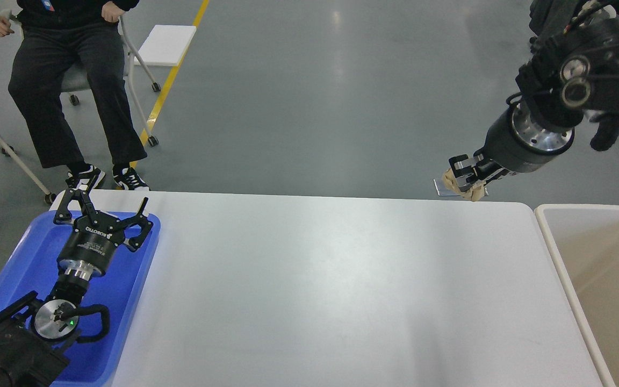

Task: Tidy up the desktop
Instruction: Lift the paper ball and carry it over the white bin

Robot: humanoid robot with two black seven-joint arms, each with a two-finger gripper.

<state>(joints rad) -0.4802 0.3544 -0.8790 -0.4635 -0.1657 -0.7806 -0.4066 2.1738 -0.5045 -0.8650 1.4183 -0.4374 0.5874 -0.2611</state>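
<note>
A: Desktop (pixel 342 290) = the big white worktop w/ rounded corners, filling the lower middle of the head view, blue tray (pixel 129 301) at its left end, beige bin (pixel 548 236) hard against its right end. White surface looks bare, as far as I can see.

B: So what's left to tidy?

A: Whatever the right hand (pixel 462 180) has. It's raised above the far right corner of the worktop, fingers clenched on a crumpled tan scrap (pixel 468 188), prob. paper or tape. A flat grey bit sticks out beside it; can't tell what that is, or if it's part of the same scrap.

B: Left hand (pixel 106 207)?

A: Released, fingers spread wide, nothing in them. Sits over the far end of the tray, arm lying along the tray. Idle, I'd say.

B: Step in hand, then?

A: My read: carry-to-bin. Scrap is off the worktop already, not yet in the bin. Looks like late in the job.

B: Next move needs what?

A: Swing the right hand toward me and to the right, so it's over the bin's opening, not over the rim or the worktop corner. Then let go. Scrap is light & crumpled, so it may cling to a finger or drift; better to release low inside the walls. Left hand needn't move.
</note>
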